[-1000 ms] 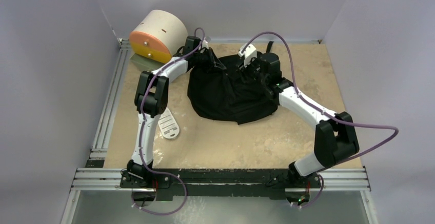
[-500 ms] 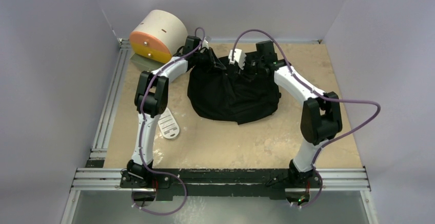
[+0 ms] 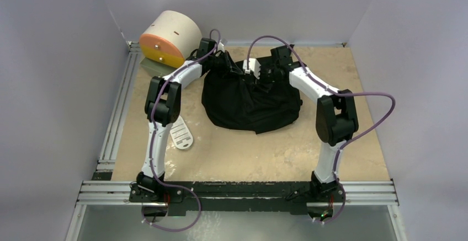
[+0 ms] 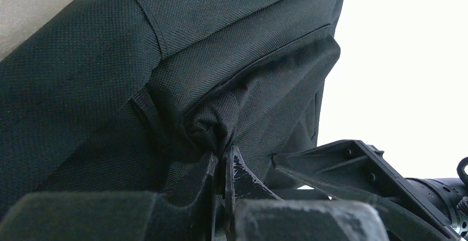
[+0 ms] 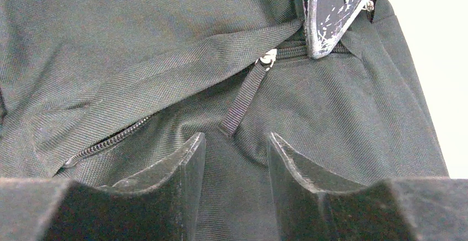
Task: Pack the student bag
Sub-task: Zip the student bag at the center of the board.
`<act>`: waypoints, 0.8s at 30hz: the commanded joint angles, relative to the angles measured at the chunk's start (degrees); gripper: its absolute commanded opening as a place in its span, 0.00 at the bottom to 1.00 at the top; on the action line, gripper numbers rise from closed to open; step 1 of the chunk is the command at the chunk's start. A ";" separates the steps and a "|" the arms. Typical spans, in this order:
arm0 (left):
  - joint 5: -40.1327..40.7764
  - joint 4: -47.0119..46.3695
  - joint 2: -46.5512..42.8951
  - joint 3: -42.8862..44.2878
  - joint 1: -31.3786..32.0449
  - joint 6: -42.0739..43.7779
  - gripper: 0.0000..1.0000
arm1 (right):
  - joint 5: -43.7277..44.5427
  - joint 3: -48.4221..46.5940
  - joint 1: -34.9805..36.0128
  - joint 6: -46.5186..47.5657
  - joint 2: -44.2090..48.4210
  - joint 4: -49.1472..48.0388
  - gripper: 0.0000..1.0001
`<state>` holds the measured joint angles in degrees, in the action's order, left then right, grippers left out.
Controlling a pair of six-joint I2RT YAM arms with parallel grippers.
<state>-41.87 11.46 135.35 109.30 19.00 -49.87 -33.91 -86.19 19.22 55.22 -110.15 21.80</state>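
**Two arms meet at the top of a slumped black backpack**

Top view: The student bag, a soft black fabric backpack, lies crumpled at the far middle of the sandy-brown table. Both arms reach its far edge. The left gripper sits near the middle of the bag's upper edge, and the right gripper is just beside it over the top. A cream-and-orange cylindrical drawer box stands in the far left corner, well apart from a flat white oval piece by the left arm.

Left wrist view: The left gripper is pinched tight on a puckered knot of the bag's coarse woven cloth, which pulls into taut folds above the scuffed black fingers.

Right wrist view: The right gripper stands about half open with nothing between its curved, matte black fingers, poised close over the bag's ribbed cloth. Whether they touch it cannot be told. Just beyond them a flat webbing pull tab hangs from a small metal slider on a zipper that curves left. The left gripper's scratched, pointed tip clamps the seam beside the slider.
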 commanded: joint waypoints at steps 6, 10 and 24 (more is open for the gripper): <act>-2.52 -1.23 -3.24 2.76 -0.72 0.95 0.00 | -3.47 -3.17 1.00 2.11 -1.57 -1.03 0.50; -2.65 -1.18 -3.18 2.76 -0.74 0.90 0.00 | -2.86 -2.67 1.87 1.93 -1.69 -3.96 0.49; -2.80 -1.27 -3.30 2.33 -0.55 0.91 0.00 | -1.34 -4.82 3.10 -0.28 -6.05 -7.92 0.43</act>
<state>-42.00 11.57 135.35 109.30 18.94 -49.87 -35.35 -88.82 21.87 55.42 -115.59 15.68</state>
